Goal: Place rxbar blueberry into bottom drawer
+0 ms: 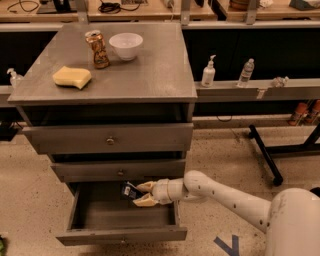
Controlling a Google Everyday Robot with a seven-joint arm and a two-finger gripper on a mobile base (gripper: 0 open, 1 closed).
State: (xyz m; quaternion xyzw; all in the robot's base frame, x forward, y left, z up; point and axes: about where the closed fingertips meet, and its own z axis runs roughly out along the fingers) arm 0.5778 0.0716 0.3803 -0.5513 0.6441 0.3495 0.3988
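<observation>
Grey metal bench (155, 75), flat top; yellow sponge (72, 77) lying near left front edge; patterned can (98, 49) upright toward back; white bowl (126, 45) just beside can, on its right; hand (136, 194) well below bench top, over open bottom drawer (120, 234), clasping rxbar blueberry (128, 190)

White, rounded arm (235, 200) ends in seemingly tan-fingered tool (138, 194) above bottom drawer (122, 234).

Place: lab workshop
Signs: grey metal cabinet (155, 75), cabled workbench (150, 12) behind, pump bottle (208, 72)
Gripper (136, 194): over bottom drawer (120, 235), clamping rxbar blueberry (127, 190)
</observation>
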